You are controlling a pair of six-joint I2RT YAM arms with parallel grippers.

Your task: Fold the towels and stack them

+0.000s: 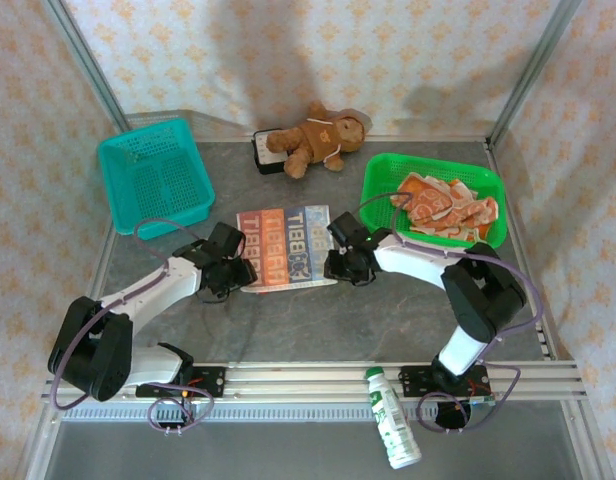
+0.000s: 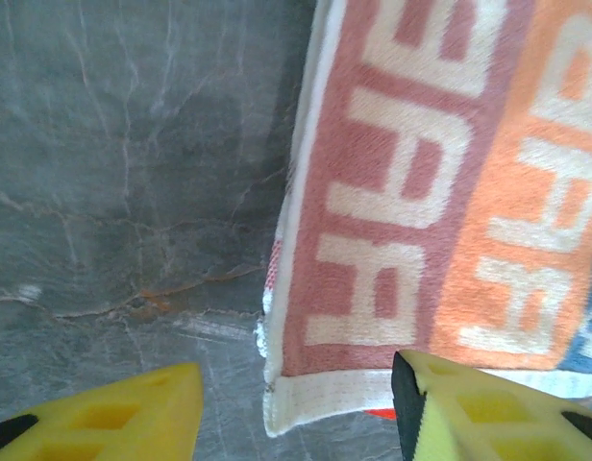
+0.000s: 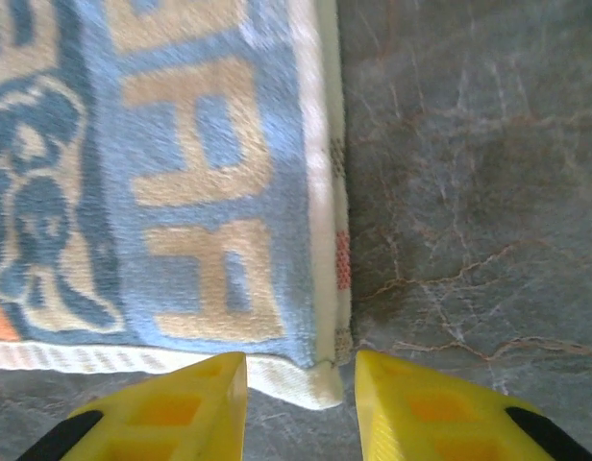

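A striped towel [image 1: 285, 246] with block letters lies folded and flat in the middle of the table. My left gripper [image 1: 238, 272] sits at its near left corner and my right gripper [image 1: 340, 262] at its near right corner. In the left wrist view the yellow fingers [image 2: 113, 418] stand apart around the white hemmed corner of the towel [image 2: 421, 192]; the left gripper [image 2: 296, 413] is open and does not pinch it. In the right wrist view the right gripper [image 3: 301, 394] is open too, with the blue-and-tan towel [image 3: 181, 192] corner lying loose between its fingers [image 3: 440, 408]. More orange-and-white towels [image 1: 443, 207] lie crumpled in the green basket [image 1: 383, 170].
A teal basket [image 1: 155, 175] stands tilted at the back left. A brown teddy bear [image 1: 313, 140] lies at the back centre. A white and green bottle [image 1: 393, 430] lies below the rail at the near edge. Patterned walls enclose the table.
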